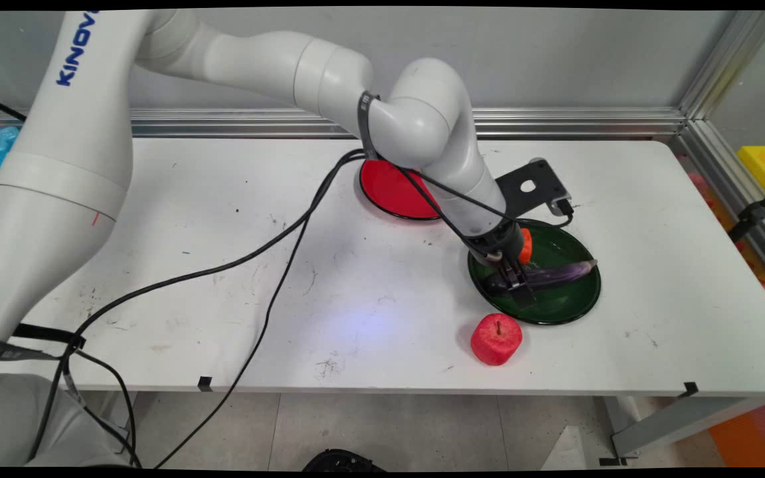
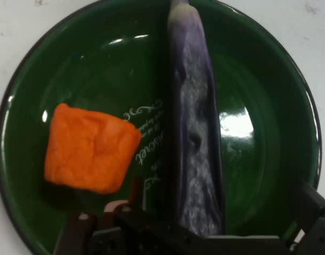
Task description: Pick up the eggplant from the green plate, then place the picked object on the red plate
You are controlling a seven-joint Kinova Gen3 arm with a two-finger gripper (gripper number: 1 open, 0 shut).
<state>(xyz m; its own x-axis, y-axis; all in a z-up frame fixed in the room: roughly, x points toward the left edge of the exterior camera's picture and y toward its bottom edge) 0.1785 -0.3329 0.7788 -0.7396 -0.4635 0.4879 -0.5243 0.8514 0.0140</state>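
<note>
My gripper (image 1: 516, 287) hangs low over a dark green plate (image 1: 572, 302) at the table's right middle. A long purple eggplant (image 1: 555, 273) lies across that plate. In the hand view the eggplant (image 2: 195, 138) runs between my two fingers, near the left finger (image 2: 135, 192) and apart from the right finger (image 2: 310, 204). The gripper (image 2: 223, 212) is open around the eggplant's near end. An orange chunk (image 2: 91, 154) also rests on the green plate (image 2: 268, 74), left of the eggplant; in the main view the orange chunk (image 1: 525, 244) shows just behind my wrist.
A red apple (image 1: 496, 339) stands on the table just in front of the green plate. A red plate (image 1: 392, 192) lies behind, partly hidden by the arm. Black cables (image 1: 276, 265) trail across the table's middle. A yellow bin (image 1: 764, 169) sits beyond the right edge.
</note>
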